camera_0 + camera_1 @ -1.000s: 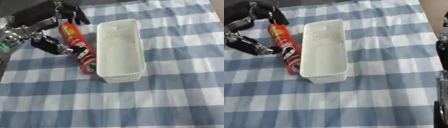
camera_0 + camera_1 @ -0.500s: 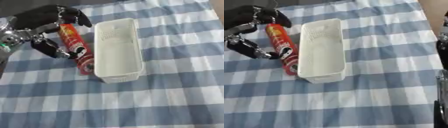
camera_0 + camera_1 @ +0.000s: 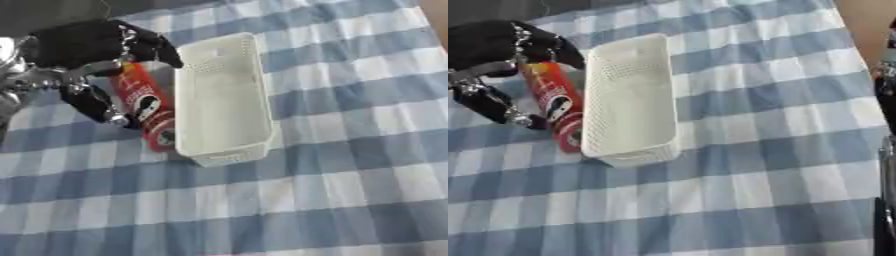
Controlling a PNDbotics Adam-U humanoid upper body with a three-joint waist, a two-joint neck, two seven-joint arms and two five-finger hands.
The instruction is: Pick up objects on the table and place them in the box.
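A red snack can lies on the checked cloth, pressed along the left side of a long white mesh box with nothing inside. My left hand hovers over the can's far end. Its fingers reach down between the can and the box, and its thumb hangs at the can's left side. The hand straddles the can without closing on it. A dark sliver of my right hand shows at the right edge of the right eye view.
The blue and white checked tablecloth covers most of the table. A dark strip runs along the far left edge. A bare tan surface shows at the far right corner.
My left hand has come further over the can, fingers now reaching its right side by the box. The camera has tilted, so the whole picture has shifted a little.
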